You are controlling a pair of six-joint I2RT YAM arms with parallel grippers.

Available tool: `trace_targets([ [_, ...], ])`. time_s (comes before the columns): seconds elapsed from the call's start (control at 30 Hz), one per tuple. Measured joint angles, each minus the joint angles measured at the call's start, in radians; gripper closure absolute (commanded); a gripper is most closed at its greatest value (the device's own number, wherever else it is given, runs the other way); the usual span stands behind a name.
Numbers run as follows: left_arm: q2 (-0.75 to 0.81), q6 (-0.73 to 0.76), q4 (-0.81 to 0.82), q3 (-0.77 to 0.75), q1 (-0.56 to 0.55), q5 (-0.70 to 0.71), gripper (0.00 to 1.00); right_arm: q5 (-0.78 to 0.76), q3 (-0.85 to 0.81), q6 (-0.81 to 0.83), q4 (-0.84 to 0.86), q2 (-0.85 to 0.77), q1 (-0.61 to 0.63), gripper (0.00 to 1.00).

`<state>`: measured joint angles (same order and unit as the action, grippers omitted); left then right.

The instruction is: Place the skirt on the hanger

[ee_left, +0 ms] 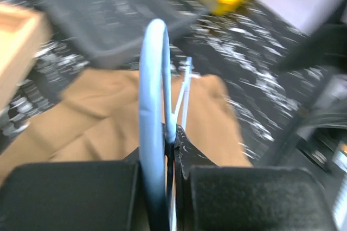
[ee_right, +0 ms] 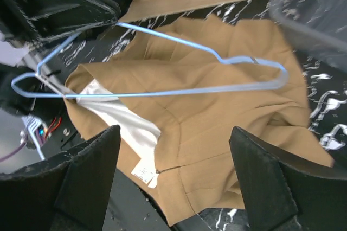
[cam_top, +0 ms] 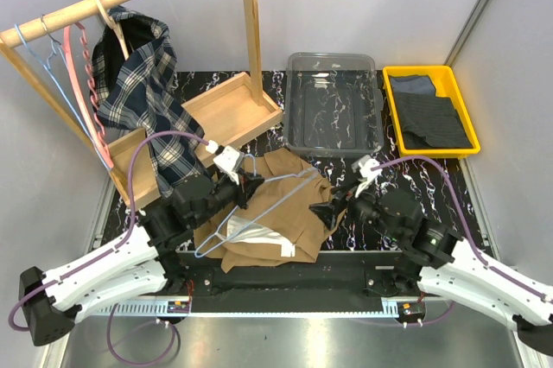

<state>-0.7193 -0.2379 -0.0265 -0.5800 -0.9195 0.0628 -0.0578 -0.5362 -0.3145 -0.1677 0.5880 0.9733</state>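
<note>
Barely started imo: left gripper [ee_left: 172, 152] jaws pinch the light-blue wire hanger [ee_right: 162, 94] held up above the tan skirt [cam_top: 289, 217], just in front of the clear bin [cam_top: 333, 109], right gripper [ee_right: 173, 133] jaws wide, empty, nothing threaded yet.

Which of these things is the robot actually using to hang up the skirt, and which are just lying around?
In use:
tan skirt
light-blue wire hanger, clamped in the left gripper
right gripper, open

Lying about:
plaid shirt on a wooden hanger
pink hanger
wooden rack
clear bin
yellow tray holding dark cloth
</note>
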Motion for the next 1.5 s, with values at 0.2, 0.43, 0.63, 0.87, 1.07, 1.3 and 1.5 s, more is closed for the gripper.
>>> trace_targets([
  [0.2, -0.057, -0.044, -0.025, -0.002, 0.003, 0.259, 1.0, -0.053, -0.038, -0.04, -0.066, 0.053, 0.0, 0.26],
  [0.43, -0.127, -0.051, -0.029, -0.051, 0.003, 0.422, 1.0, 0.018, -0.045, -0.076, -0.081, 0.361, 0.035, 0.27],
  [0.63, -0.188, -0.042, -0.019, -0.102, 0.003, 0.491, 1.0, 0.005, -0.045, -0.09, -0.093, 0.439, 0.151, 0.25],
  [0.87, -0.219, -0.039, -0.016, -0.11, 0.003, 0.512, 1.0, -0.15, -0.082, -0.157, -0.15, 0.553, 0.307, 0.23],
  [1.07, -0.219, -0.03, -0.018, -0.119, 0.003, 0.521, 1.0, -0.349, -0.195, -0.274, -0.266, 0.72, 0.402, 0.28],
  [1.3, -0.219, -0.024, -0.025, -0.121, 0.003, 0.521, 1.0, -0.475, -0.244, -0.402, -0.38, 0.796, 0.468, 0.42],
  [1.5, -0.219, -0.023, -0.025, -0.121, 0.003, 0.515, 1.0, -0.56, -0.246, -0.518, -0.463, 0.791, 0.476, 0.99],
])
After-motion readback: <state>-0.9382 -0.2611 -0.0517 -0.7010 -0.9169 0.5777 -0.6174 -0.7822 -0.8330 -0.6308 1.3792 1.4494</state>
